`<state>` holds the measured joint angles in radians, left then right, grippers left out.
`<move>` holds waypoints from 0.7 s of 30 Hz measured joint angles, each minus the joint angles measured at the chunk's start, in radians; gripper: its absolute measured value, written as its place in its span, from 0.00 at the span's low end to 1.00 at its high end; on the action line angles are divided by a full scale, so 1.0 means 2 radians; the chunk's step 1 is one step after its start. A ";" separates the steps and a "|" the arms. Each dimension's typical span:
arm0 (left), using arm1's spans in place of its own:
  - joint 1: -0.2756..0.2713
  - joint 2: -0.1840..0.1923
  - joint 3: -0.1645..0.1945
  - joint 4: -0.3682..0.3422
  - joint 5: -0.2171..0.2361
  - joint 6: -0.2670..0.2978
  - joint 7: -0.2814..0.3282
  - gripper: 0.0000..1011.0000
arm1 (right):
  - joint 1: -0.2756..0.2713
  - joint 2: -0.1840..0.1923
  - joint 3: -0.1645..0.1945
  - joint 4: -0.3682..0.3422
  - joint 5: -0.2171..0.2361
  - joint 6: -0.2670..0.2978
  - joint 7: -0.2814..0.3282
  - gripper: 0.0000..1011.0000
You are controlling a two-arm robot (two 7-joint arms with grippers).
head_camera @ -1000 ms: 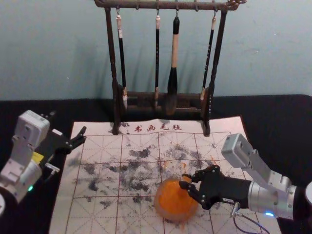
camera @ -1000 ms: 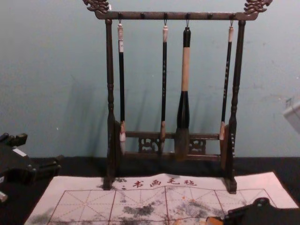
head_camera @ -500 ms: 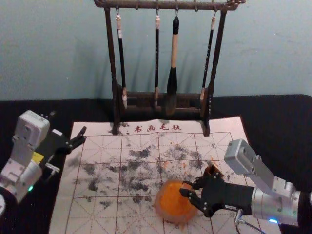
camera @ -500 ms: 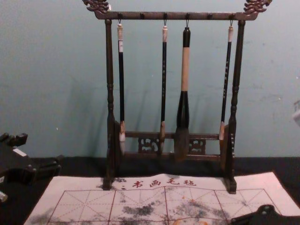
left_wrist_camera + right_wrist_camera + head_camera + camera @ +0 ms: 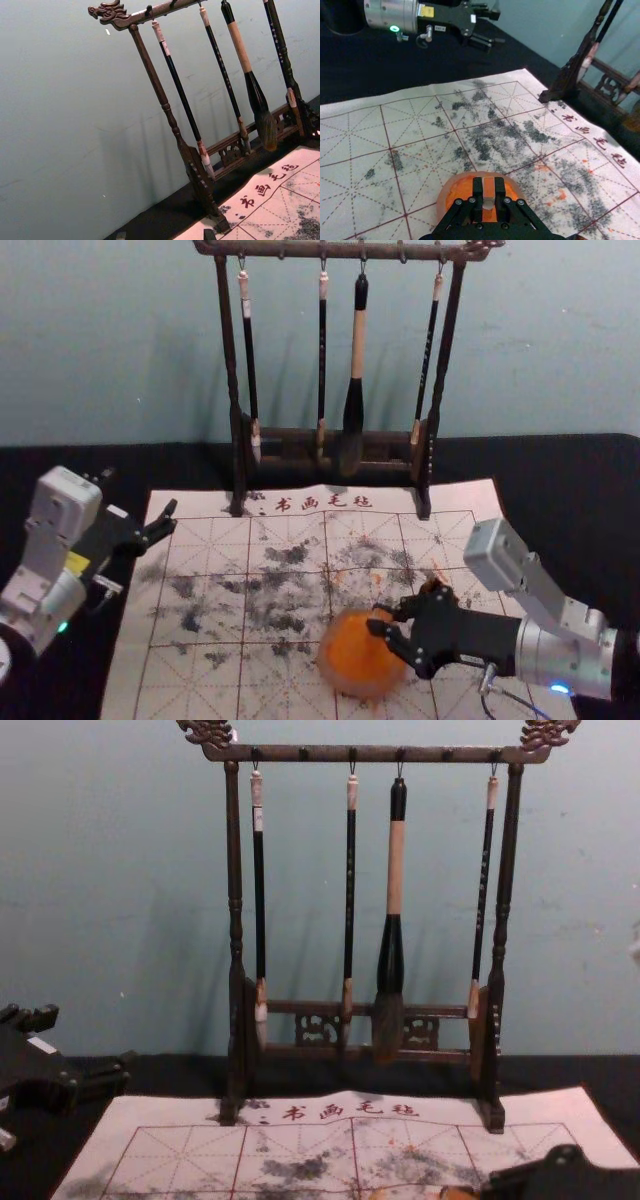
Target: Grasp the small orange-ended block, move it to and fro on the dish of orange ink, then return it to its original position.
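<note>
Right end effector [image 5: 376,618]: it has slid a little since the last frame, toward the robot's left and a bit away from the body. It is at the right edge of the dish. Its fingers are pressed on the two sides of the block.
Small orange-ended block [image 5: 489,188]: it is in that grip, over the dish. I cannot tell if it touches the ink.
Dish of orange ink [image 5: 350,658]: it sits on the mat and has not moved. The small slide looks like part of the to and fro rub, so the job seems about midway. The block may still need more rubs, then a trip back to its spot. A hard push could tip the dish.
Mat [image 5: 215,610]: it lies on the desk [image 5: 575,495], with dark smudges and some orange spots.
Left end effector [image 5: 80,1045]: it waits at the left side, fingers spread, with nothing in them.
Brush rack [image 5: 232,370]: it stands at the far edge of the mat, with four brushes hanging.
</note>
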<state>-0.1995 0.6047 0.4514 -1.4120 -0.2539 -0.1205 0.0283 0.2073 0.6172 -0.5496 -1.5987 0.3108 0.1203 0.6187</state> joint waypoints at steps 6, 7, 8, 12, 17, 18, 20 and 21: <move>0.000 0.000 0.000 0.000 0.000 0.000 0.000 0.99 | -0.001 0.002 0.008 -0.005 0.004 -0.001 -0.007 0.10; 0.000 0.000 0.000 0.000 0.000 0.000 0.000 0.99 | -0.002 0.003 0.009 -0.006 0.004 0.000 -0.009 0.10; 0.000 0.000 0.000 0.000 0.000 0.000 0.000 0.99 | -0.002 0.004 0.012 -0.008 0.004 0.000 -0.012 0.10; 0.000 0.000 0.000 0.000 0.000 0.000 0.000 0.99 | -0.005 0.007 0.020 -0.013 0.004 0.003 -0.022 0.10; 0.000 0.000 0.000 0.000 0.000 0.000 0.000 0.99 | -0.012 0.012 0.038 -0.024 0.003 0.012 -0.043 0.10; 0.000 0.000 0.000 0.000 0.000 0.000 0.000 0.99 | -0.013 0.013 0.040 -0.025 0.003 0.013 -0.045 0.10; 0.000 0.000 0.000 0.000 0.000 0.000 0.000 0.99 | -0.017 0.016 0.050 -0.028 0.003 0.016 -0.052 0.10; 0.000 0.000 0.000 0.000 0.000 0.000 0.000 0.99 | -0.019 0.017 0.053 -0.029 0.003 0.016 -0.053 0.10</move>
<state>-0.1995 0.6047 0.4514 -1.4120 -0.2539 -0.1205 0.0283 0.1702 0.6512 -0.4441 -1.6565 0.3170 0.1532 0.5119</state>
